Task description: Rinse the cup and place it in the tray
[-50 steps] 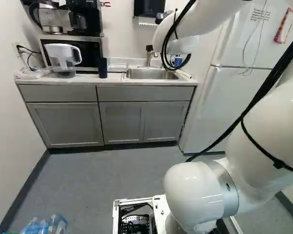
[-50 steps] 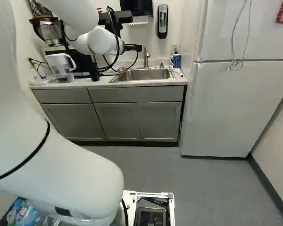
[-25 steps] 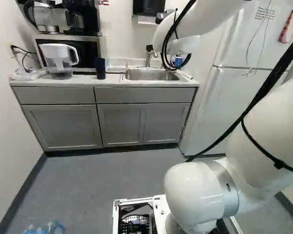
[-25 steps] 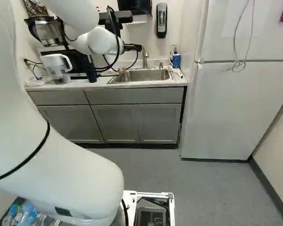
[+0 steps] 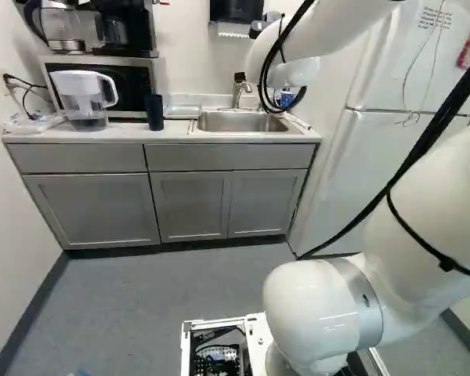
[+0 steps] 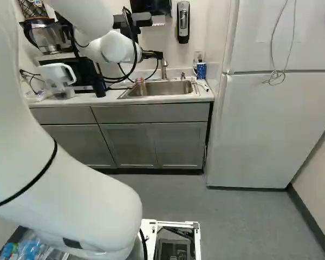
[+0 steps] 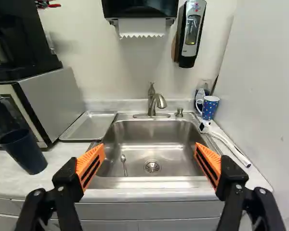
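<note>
The fridge [image 6: 271, 130] is walling off the right end, so side room is running out there. The arm [image 5: 435, 211] is reaching high toward the counter [image 7: 5, 168], whose front edge is lying ahead of the claw; the wrist should be clearing it before dipping. The microwave [image 7: 53, 103] is boxing in the left side, its corner standing close to the tray. The sink [image 7: 144, 183] is offering the widest room, though its raised rim is waiting to catch a low finger.

The gripper [image 7: 150, 149] is standing wide, holding nothing. The tray [image 7: 89, 126] is lying between microwave and sink. The tap [image 7: 152, 102] is rising behind the basin, its spout leaning over it.

The dark cup [image 7: 25, 151] is standing on the counter left of the sink, before the microwave; the dotted mug [image 7: 209, 109] is standing at the back right corner. Which is meant, I cannot tell; the dark one is looking likelier, having more room around it. Approaching now, the claw should be lining up level, straddling the walls evenly and closing gently. For the mug, the brush [image 7: 226, 142] would be crowding the way. The spoon [image 7: 124, 166] is lying in the basin.
</note>
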{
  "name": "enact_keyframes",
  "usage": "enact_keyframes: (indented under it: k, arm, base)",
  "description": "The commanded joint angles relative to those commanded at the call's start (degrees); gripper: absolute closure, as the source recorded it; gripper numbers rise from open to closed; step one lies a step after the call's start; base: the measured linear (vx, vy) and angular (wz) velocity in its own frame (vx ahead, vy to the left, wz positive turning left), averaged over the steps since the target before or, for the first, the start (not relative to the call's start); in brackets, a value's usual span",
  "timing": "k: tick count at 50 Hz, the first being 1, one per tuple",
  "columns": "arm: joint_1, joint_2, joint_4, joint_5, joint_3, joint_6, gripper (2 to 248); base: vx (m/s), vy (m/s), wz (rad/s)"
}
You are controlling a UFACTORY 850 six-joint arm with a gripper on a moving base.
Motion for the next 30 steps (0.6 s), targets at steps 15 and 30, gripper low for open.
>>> enact_keyframes:
  k: [15, 30]
  arm:
    - [0.0, 0.0, 0.0, 0.0, 0.0, 0.0, 3]
    - [0.0, 0.0, 0.0, 0.0, 0.0, 0.0, 3]
  base:
    - [0.082, -0.029, -0.002]
    - [0.081, -0.027, -0.001]
